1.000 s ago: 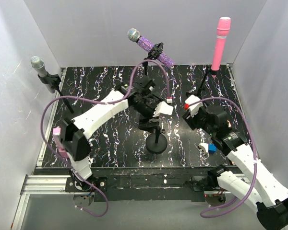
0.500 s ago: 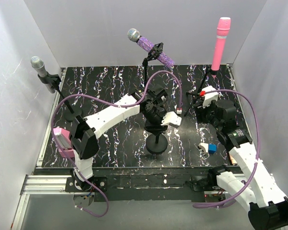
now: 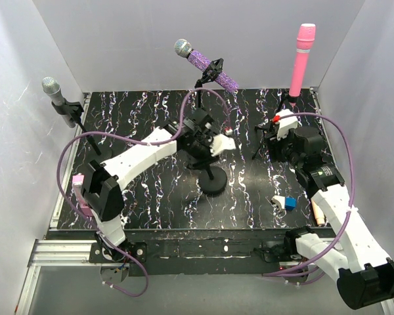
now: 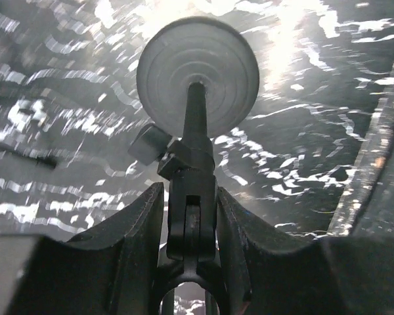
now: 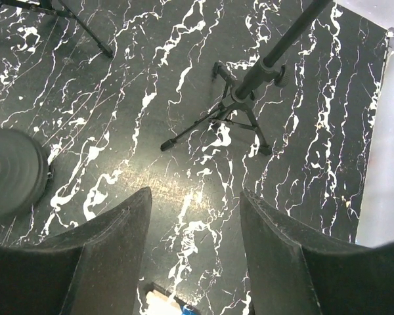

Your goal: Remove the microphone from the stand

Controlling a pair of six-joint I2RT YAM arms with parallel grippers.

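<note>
Bright; tabletop (image 4: 302,39) glare; left wrist seemingly soft.

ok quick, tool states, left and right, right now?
Left tool: closed on the mic clip atop the round-base stand.
Right tool: open, holding nothing, near the tripod stand.

No text, label or number is readable anywhere.
</note>
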